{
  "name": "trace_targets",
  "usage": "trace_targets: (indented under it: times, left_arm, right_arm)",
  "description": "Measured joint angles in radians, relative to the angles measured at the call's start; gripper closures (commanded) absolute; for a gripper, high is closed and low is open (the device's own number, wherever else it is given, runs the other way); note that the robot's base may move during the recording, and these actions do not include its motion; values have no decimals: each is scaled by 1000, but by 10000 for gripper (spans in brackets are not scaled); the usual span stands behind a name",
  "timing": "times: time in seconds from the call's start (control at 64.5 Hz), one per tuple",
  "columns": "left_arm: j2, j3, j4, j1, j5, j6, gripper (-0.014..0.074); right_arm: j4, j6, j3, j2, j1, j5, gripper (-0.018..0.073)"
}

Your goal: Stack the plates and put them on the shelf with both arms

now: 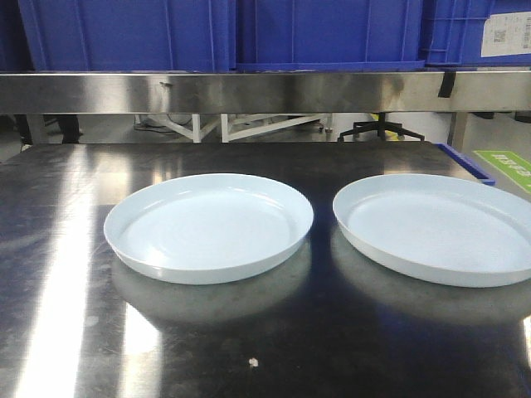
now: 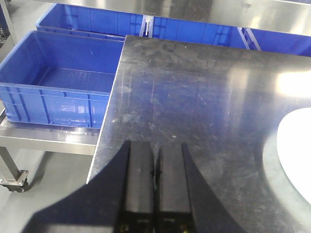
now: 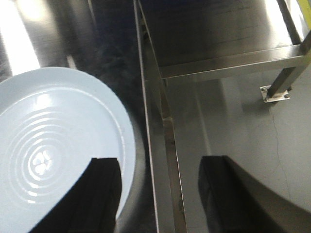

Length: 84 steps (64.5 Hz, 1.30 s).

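Left plate [image 1: 209,225] and right plate [image 1: 436,228] laid flat, apart, on steel table [image 1: 249,340], before shelf rail [image 1: 249,91] topped with blue crates [image 1: 124,33]. Left claw [image 2: 155,170] pressed closed, empty. Right claw [image 3: 160,162] spread wide, empty, by right plate's edge.

Left claw [image 2: 155,151], wrist view: its two dark fingers [image 2: 141,184] were pressed side by side with only a thin seam between them, and they pointed forward and downward. Right claw [image 3: 159,165], wrist view: its two dark fingers [image 3: 99,194] were spread wide apart, one at each side of the lower frame.
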Motion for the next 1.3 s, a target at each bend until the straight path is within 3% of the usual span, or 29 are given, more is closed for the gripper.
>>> trace_targets:
  times: [0.295, 0.729, 1.148, 1.303]
  left_arm:
    - [0, 0, 0, 0, 0, 0, 508]
    - [0, 0, 0, 0, 2, 0, 508]
    - [0, 0, 0, 0, 2, 0, 508]
    - [0, 0, 0, 0, 2, 0, 508]
  right_arm:
    - [4, 0, -35, 72, 57, -3, 84]
    - [4, 0, -237, 350, 57, 37, 84]
    - [4, 0, -245, 449, 57, 73, 84]
    - [4, 0, -245, 475, 57, 73, 160]
